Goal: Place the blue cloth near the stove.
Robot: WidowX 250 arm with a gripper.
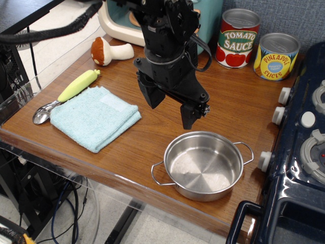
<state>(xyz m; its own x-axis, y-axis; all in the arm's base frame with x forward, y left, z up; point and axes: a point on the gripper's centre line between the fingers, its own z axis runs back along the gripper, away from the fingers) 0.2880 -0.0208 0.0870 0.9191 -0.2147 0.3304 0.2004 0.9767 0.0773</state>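
Nearest the camera, a steel pot [204, 165] with two wire handles stands by the front edge of the wooden table [238, 109], and the stove [294, 168] fills the right side, cut off by the frame so only part of its burners and white knobs shows. The gripper [171, 108] hangs in the air just above and behind the pot, its two black fingers spread wide with nothing between them. The blue cloth [94, 117] lies flat on the table to the gripper's left in the picture, apart from it and well away from the stove. It is a pale aqua terry towel, folded roughly square, with fuzzy layered edges. A spoon [66, 96] with a yellow-green handle lies touching its far-left edge. Farther back sit a toy mushroom [107, 51], a tomato sauce can [238, 38] and a pineapple can [277, 56]; the arm hides much of the teal appliance [205, 20] behind it.
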